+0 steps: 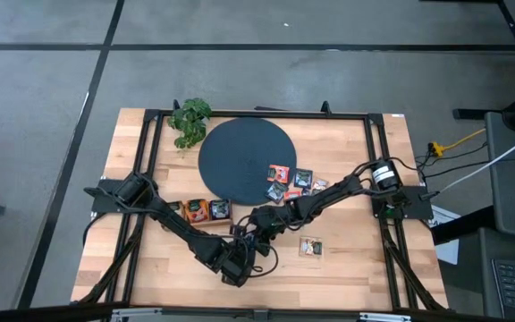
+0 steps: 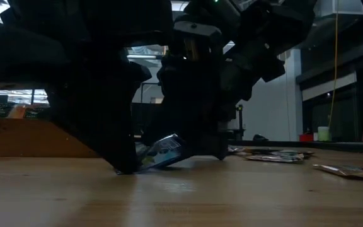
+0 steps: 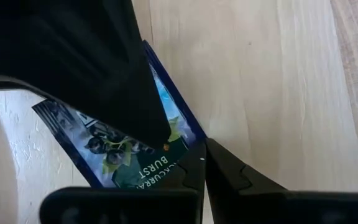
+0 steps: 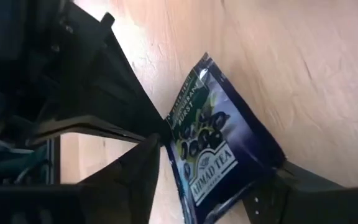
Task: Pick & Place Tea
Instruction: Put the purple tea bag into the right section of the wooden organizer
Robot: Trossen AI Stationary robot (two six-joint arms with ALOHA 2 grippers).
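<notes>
sachet (image 2: 161,151) tilted, edge on table (image 2: 181,195) | between dark grippers | more sachets (image 2: 276,155) behind

We see the disc (image 1: 244,159) lying on the table (image 1: 356,268) toward twelve o'clock of centre, with the plant (image 1: 189,120) just beside it at ten o'clock. A cluster of tea sachets (image 1: 293,183) lies at the disc's four o'clock, one overlapping its edge. Three more sachets (image 1: 206,210) lie at its seven o'clock. A lone sachet (image 1: 310,247) lies toward five o'clock. Both grippers meet near six o'clock (close to the front edge), where a tilted sachet (image 2: 162,151) stands on one edge between them.
</notes>
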